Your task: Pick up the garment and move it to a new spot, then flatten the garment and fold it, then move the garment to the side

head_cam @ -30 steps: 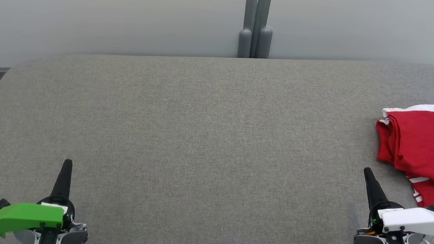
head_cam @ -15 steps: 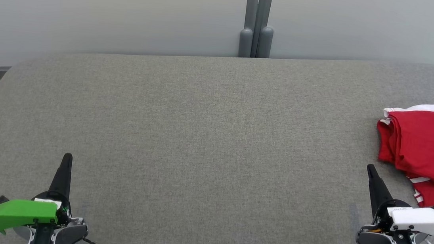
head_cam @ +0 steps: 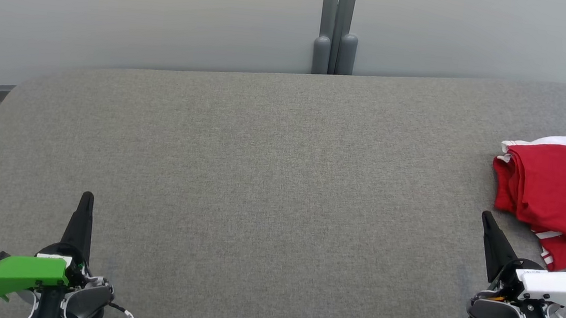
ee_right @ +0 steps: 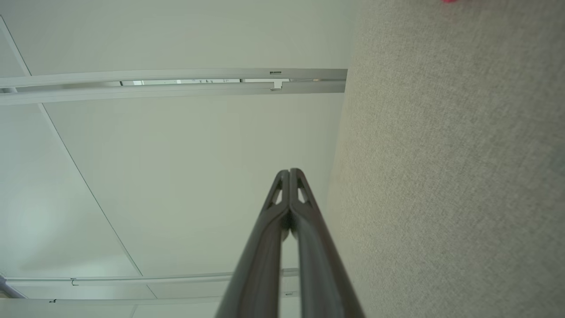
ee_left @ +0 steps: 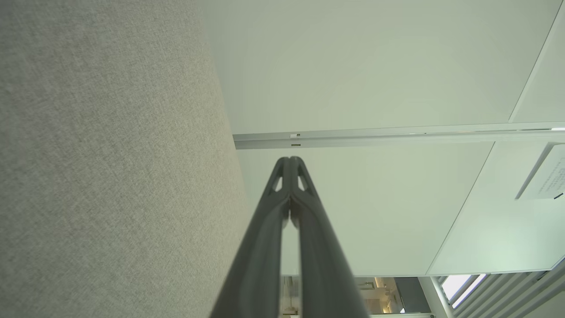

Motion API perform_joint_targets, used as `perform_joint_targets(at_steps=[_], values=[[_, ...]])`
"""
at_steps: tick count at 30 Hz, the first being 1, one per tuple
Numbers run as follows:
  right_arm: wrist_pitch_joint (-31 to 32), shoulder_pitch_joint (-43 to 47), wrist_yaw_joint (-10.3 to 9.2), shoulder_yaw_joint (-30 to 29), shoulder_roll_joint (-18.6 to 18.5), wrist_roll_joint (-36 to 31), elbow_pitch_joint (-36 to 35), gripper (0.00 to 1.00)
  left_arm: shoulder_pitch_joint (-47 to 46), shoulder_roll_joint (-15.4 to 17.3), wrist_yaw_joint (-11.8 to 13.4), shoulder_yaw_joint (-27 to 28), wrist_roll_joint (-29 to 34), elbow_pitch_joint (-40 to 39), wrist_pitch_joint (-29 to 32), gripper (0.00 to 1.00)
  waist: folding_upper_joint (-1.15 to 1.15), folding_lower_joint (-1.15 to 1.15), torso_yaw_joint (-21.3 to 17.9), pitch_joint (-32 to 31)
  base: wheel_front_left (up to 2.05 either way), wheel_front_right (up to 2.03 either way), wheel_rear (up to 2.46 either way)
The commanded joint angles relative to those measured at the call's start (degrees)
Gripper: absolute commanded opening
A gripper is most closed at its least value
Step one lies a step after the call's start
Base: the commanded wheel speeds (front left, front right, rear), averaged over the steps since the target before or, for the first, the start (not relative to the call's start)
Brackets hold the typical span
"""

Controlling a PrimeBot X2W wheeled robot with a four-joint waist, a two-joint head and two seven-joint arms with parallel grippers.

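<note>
While the red garment [head_cam: 555,190] lies folded in a loose stack at the far right of the grey padded table [head_cam: 261,167], both arms sit low at the near edge, well apart from each other. Left gripper [head_cam: 87,197] is clenched, fingers pressed tip to tip, with nothing in it (the left wrist view confirms this, tips meeting against the pale wall). Right gripper [head_cam: 485,216] is the same: clamped tight, empty, its tip near the garment's front corner but not touching it.

Over the last second both grippers' tips crept slightly up the head view. The whole scene also nudged a touch right, so part of that is camera. The garment itself is undisturbed — same folds, white trim along the back.

This reads as arms settling to rest, not reaching. Judgement: the fold and the set-aside look done, so the task is at or near its end — only worry is the stack lying close to the table's right side, partly cut off by the frame.
</note>
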Motion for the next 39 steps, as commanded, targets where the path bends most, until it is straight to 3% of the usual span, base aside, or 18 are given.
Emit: perform_joint_targets(at_steps=[1, 39], values=[[0.42, 0.99, 0.02, -0.24, -0.3, 1.25, -0.46, 0.0, -0.78, 0.39, -0.35, 0.3, -1.34, -0.36, 0.46, 0.0, 0.0, 0.0, 0.02, 0.01, 0.0, 0.0, 0.0], [0.38, 0.77, 0.03, -0.21, -0.29, 1.05, -0.44, 0.0, -0.77, 0.39, -0.31, 0.27, -1.05, -0.33, 0.34, 0.0, 0.0, 0.0, 0.02, 0.01, 0.0, 0.0, 0.0]])
